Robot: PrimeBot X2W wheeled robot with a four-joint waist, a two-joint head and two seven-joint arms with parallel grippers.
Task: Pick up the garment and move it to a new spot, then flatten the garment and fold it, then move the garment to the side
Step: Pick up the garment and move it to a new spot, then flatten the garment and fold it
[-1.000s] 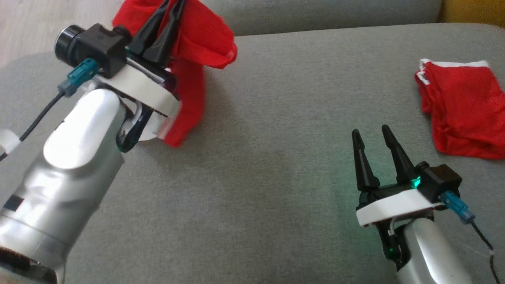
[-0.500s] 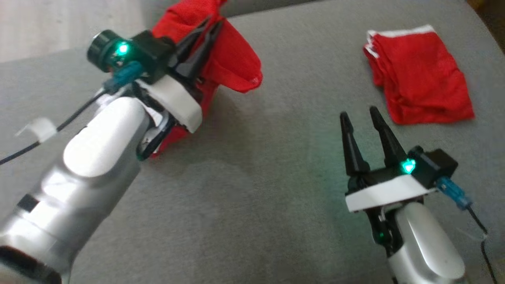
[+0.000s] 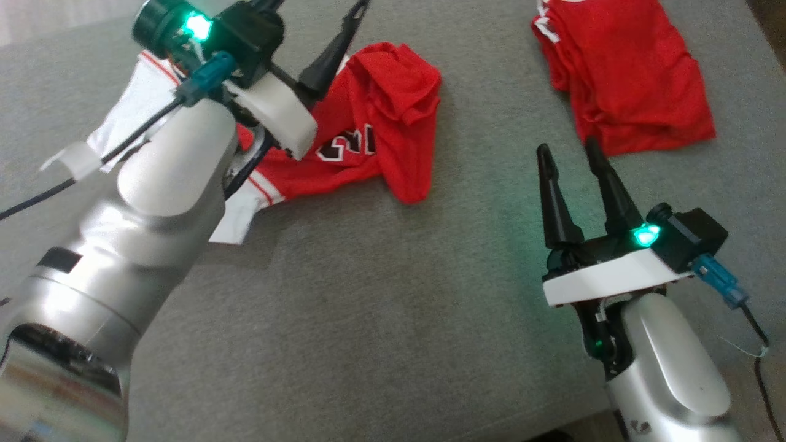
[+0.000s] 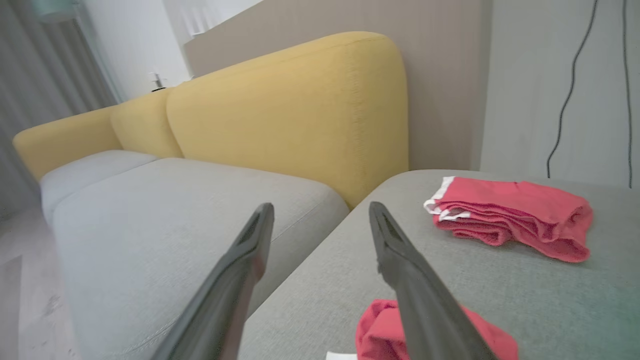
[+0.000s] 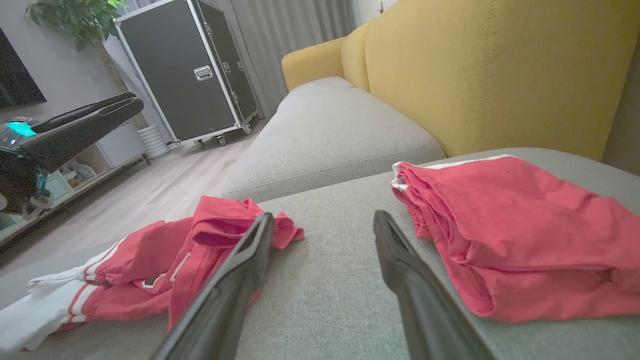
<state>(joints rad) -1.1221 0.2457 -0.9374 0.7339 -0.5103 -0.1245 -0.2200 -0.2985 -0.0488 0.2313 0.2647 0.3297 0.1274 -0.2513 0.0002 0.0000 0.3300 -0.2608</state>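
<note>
The red jersey (image 3: 374, 123) lies in a crumpled heap on the grey sofa seat (image 3: 368, 319), towards the robot's left and partly hidden under its left forearm. One end is doubled over on itself. A black-and-white number shows on the middle, and white trim with red stripes pokes out at the near end. The left gripper (image 4: 321, 207) hangs just above the heap with its two fingers wide apart and nothing between them. The right gripper (image 3: 567, 145) hovers over bare seat, well apart from the jersey, also spread open and empty. A second red garment (image 3: 632, 86), already folded, sits further off on the robot's right, near the yellow backrest (image 5: 500, 65).

The jersey looks thin, light and completely limp. I'd expect it to sag and bunch from any single pinch rather than keep its shape, and the smooth sports fabric may slip between narrow fingers. Weight is no worry; control of the layers is. To flatten it, the sensible holds seem to be out at the edges: the white-trimmed end with one gripper and the folded-over red end with the other, then pull gently apart. A grab in the middle would likely catch several layers and lift a ball. The woven seat cover should drag on the cloth a little, which helps smoothing but could rumple the underside.
</note>
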